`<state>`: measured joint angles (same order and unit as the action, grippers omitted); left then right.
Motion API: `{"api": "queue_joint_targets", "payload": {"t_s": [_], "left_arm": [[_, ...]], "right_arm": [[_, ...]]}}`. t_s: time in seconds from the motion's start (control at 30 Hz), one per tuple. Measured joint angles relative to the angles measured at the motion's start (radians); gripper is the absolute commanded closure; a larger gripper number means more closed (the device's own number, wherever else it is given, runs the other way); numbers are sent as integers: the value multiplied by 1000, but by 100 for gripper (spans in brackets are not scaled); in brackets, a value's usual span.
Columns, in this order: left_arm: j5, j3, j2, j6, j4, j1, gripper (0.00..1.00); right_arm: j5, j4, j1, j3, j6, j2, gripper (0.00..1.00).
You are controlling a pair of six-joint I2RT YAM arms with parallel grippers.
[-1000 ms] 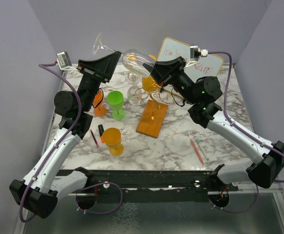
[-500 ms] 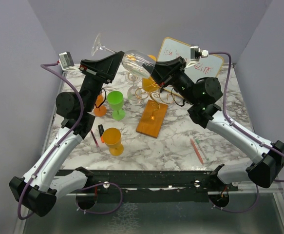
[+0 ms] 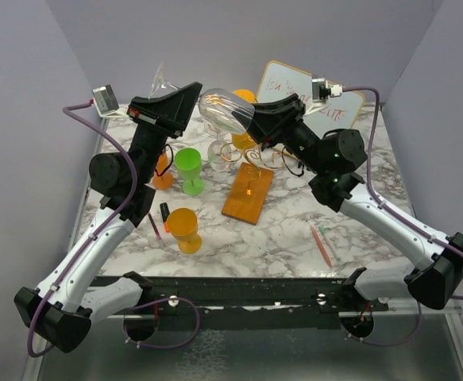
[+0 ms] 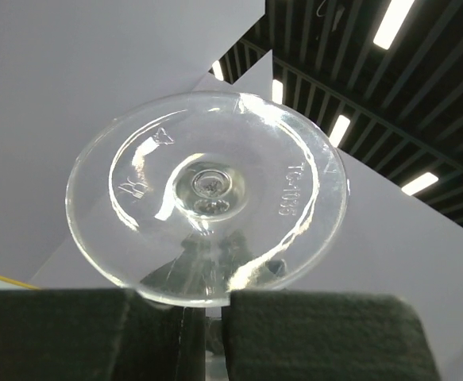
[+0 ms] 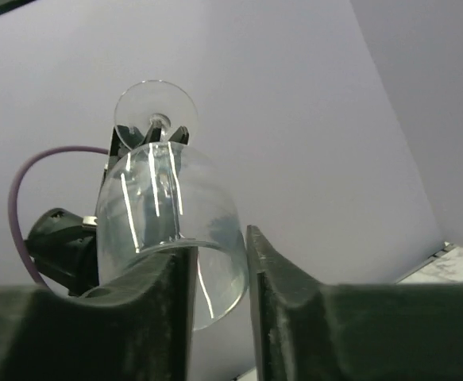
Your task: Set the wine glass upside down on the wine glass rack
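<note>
Top external view: a marble table [image 3: 295,238] carries the wine glass rack [image 3: 247,194], whose wooden base lies near the middle with the gold wire scrolls rising at its far end. A green goblet [image 3: 188,167] and an orange goblet [image 3: 183,226] stand to the left of the base, and a whiteboard [image 3: 283,79] leans at the back.

The wine glass [image 3: 223,107] is held aloft on its side, above and behind the rack and touching nothing on the table. Its foot is turned to the left and its bowl to the right.

The left gripper [image 4: 207,305] is closed tight on the stem close to the bowl. The right gripper [image 5: 217,270] is set at the rim of the bowl with its jaws narrowly parted. Whether the glass is pressed by them cannot be told.

Hazards, as judged: if the bowl is released, the whole weight is borne by a pinch on a smooth, thin stem. The glass may then swing down or slip, and the bowl may be struck against the wire scrolls beneath. The glass has yet to be turned mouth down, and a turn made too low would be fouled by the scrolls.
</note>
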<state>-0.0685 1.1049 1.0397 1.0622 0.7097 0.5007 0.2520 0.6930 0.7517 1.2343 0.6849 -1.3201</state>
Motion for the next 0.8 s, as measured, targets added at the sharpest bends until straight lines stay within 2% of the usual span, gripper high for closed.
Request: {"api": "queue_joint_targets", "payload": {"t_s": [0.07,0.13,0.3,0.47,0.6,0.8], "left_arm": [[-9,0,-2,-21,-2,0,100],[-12,0,-6,-48,-2,0,100],[-45,0,-35,-142,-4,-1,100],[-126,0,-68,-244,-14,-1,100],[-245,3,-73,-332,-50,-1,100],[-508,44,-52,-487,-183,-1,100]], "right_arm": [[-7,-27,0,-3,-13,22,51],[-32,-77,1,-12,-27,53,47],[-137,-245,1,-55,-99,178,40],[-163,-453,1,-69,-217,322,35],[-158,-638,1,-32,-313,401,32],[-99,-875,1,169,-391,378,26]]}}
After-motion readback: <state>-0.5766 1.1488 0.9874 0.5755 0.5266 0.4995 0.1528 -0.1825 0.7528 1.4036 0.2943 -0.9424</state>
